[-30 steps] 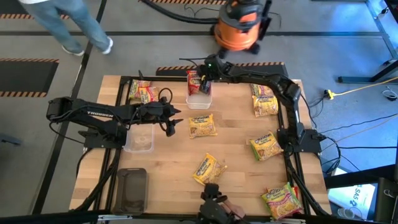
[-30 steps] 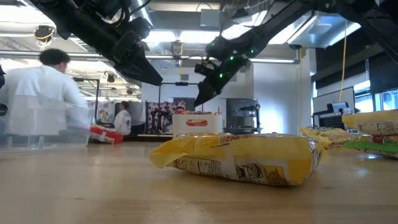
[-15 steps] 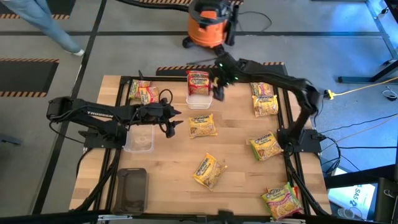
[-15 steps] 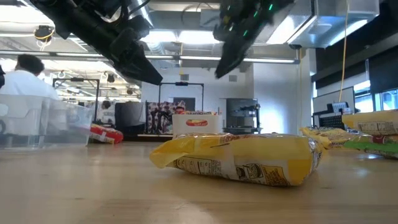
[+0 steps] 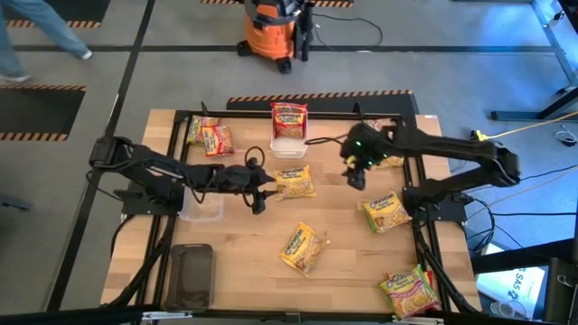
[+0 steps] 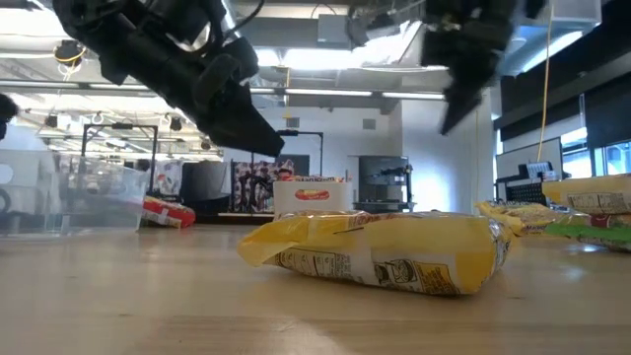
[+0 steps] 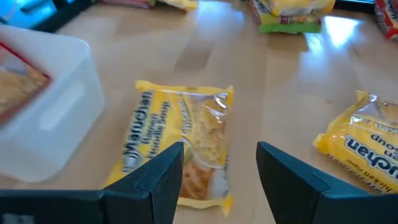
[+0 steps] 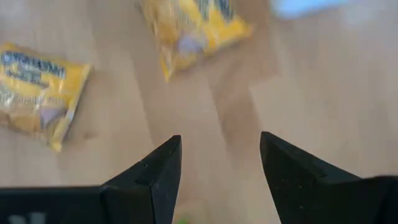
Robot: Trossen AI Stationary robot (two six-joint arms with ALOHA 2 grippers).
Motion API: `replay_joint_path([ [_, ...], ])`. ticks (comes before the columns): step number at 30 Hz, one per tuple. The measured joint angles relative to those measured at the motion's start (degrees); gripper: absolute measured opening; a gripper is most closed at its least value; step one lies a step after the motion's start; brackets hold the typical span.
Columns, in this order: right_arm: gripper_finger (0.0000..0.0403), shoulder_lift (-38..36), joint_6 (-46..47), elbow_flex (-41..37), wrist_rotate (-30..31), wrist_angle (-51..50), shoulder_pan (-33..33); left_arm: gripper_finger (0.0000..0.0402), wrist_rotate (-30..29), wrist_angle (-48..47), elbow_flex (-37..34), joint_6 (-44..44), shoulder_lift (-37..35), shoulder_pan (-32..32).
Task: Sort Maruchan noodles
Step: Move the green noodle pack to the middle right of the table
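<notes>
Several yellow Maruchan packets lie flat on the wooden table: one in the middle, one nearer, one to the right, one at the near right corner. Two more lie at the far left. A red-banded packet stands in the white bin. My left gripper is open, just left of the middle packet, its fingers well above that packet's left end without clear touch. My right gripper is open above bare table, right of the middle packet.
A clear bin sits under the left arm, and a dark tray lies at the near left. Another packet is partly under the right arm. An orange shop vacuum stands on the floor beyond the far edge. In the low view, the nearer packet fills the foreground.
My right gripper has left the white bin at the far edge and swung toward the right and near edges, now over the table right of the middle packet. My left gripper has moved right, up to the middle packet. The red-banded packet stays in the white bin.
</notes>
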Motion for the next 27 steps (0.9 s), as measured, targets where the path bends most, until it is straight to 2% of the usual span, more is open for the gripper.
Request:
replay_joint_path([
  [4,0.0193,-5.88,8.2,-5.73,-0.79,0.52,4.73,0.0196,0.08,3.7,0.08,-2.77,3.37,-2.31],
  [7,0.0193,-9.18,14.52,-8.01,-0.23,0.64,10.27,0.0196,0.08,2.98,1.49,-4.36,4.71,-4.24],
  [12,0.0193,-12.08,23.17,-9.54,7.38,1.05,20.72,0.0196,-1.58,2.58,5.51,-5.62,8.03,-8.64],
  [17,0.0193,-12.08,31.21,-10.12,9.58,1.81,28.95,0.0196,-2.51,1.45,9.68,-7.39,12.03,-13.41],
  [19,0.0193,-11.48,34.83,-10.13,9.46,5.08,32.73,0.0196,-2.51,1.53,11.05,-7.97,13.72,-15.29],
  [23,0.0193,-10.08,44.2,-10.08,8.1,12.2,43.0,0.0196,-3.15,1.34,13.13,-9.34,16.4,-18.17],
  [27,0.0193,-7.65,52.66,-10.08,8.84,12.6,52.45,0.0196,-5.14,1.49,14.39,-10.43,17.76,-20.29],
])
